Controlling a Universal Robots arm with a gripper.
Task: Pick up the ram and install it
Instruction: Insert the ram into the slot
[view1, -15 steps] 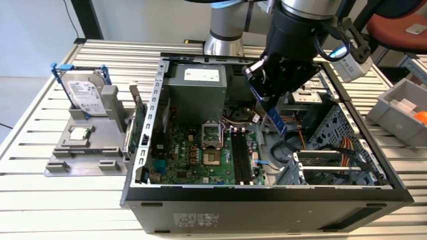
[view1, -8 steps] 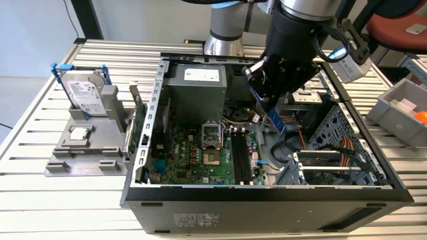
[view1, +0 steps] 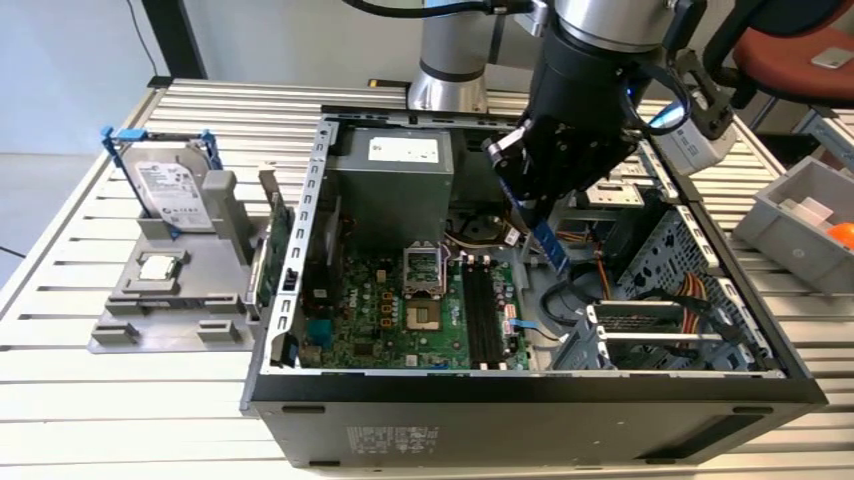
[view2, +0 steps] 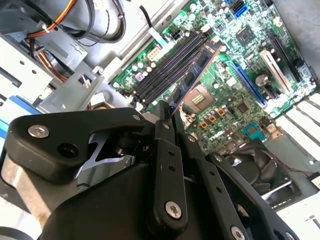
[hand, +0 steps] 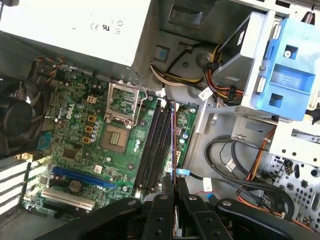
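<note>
My gripper (view1: 530, 215) hangs inside the open computer case (view1: 287, 300), shut on the ram (view1: 549, 248), a narrow dark-blue stick pointing down from the fingers. The stick hovers above the black memory slots (view1: 487, 315) on the green motherboard (view1: 387, 310), slightly toward the exterior view's right of them, not touching. In the second wrist view the ram (view2: 192, 80) reaches out from the fingertips (view2: 161, 117) over the slots (view2: 167, 67). The first wrist view has the ram (hand: 173, 140) edge-on, running along the slots (hand: 154, 145) from the gripper (hand: 173, 184).
A hard drive in a blue frame (view1: 174, 190), a processor chip (view1: 158, 267) and a green expansion card (view1: 280, 250) stand on a grey holder at the exterior view's left. The power supply (view1: 394, 160), cables (view1: 627, 290) and drive cage (hand: 287, 70) crowd the case. A grey bin (view1: 801, 215) sits right.
</note>
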